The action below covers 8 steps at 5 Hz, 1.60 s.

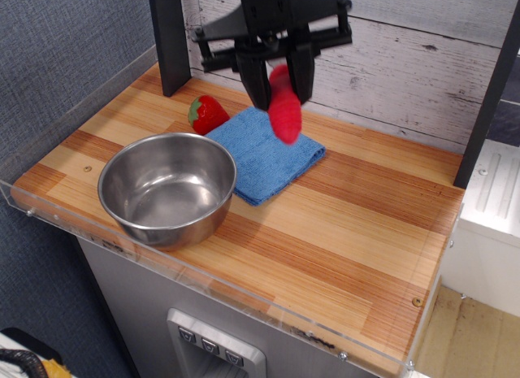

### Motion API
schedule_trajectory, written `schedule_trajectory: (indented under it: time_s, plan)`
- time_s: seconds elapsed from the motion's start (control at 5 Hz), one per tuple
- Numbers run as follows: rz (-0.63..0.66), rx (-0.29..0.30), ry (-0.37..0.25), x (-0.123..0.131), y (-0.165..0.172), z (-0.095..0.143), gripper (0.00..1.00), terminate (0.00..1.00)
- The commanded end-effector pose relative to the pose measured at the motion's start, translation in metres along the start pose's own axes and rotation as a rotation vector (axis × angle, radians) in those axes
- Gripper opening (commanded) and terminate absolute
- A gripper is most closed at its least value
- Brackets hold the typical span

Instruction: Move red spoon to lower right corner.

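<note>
My gripper is shut on the red spoon and holds it in the air above the blue cloth. Only the spoon's red ribbed handle shows, hanging down below the black fingers; its red upper end shows between them. The lower right corner of the striped wooden countertop, with a small brass screw and a clear acrylic rim, lies far to the front right of the gripper.
A steel bowl stands at the front left. A red strawberry lies behind it, next to the cloth. A black post stands at the back left, and a whitewashed plank wall runs behind.
</note>
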<state>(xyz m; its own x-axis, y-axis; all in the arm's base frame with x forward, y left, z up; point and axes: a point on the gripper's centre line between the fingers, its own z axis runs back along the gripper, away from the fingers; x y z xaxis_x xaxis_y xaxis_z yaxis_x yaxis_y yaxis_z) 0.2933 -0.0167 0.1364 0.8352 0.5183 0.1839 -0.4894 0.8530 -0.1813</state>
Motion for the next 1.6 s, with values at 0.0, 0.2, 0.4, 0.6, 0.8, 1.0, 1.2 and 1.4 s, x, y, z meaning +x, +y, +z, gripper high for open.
schedule_trajectory:
  time_s: [0.0,0.2,0.4,0.6,0.8,1.0,1.2,1.4]
  plan:
    - [-0.122,-0.030,0.029,-0.036,-0.011,-0.002,0.00,0.00]
    - [-0.178,-0.028,0.056,-0.050,-0.015,-0.015,0.00,0.00]
    - [-0.203,-0.007,0.088,-0.059,-0.016,-0.038,0.00,0.00]
    - [-0.213,0.014,0.104,-0.060,-0.012,-0.055,0.00,0.00]
    - [-0.214,0.021,0.099,-0.058,-0.009,-0.072,0.00,0.00]
    - [-0.212,0.038,0.100,-0.055,-0.004,-0.090,0.00,0.00]
    - [-0.216,0.048,0.099,-0.053,-0.003,-0.102,0.00,0.00]
    - [-0.202,0.055,0.102,-0.052,-0.001,-0.107,0.00,0.00]
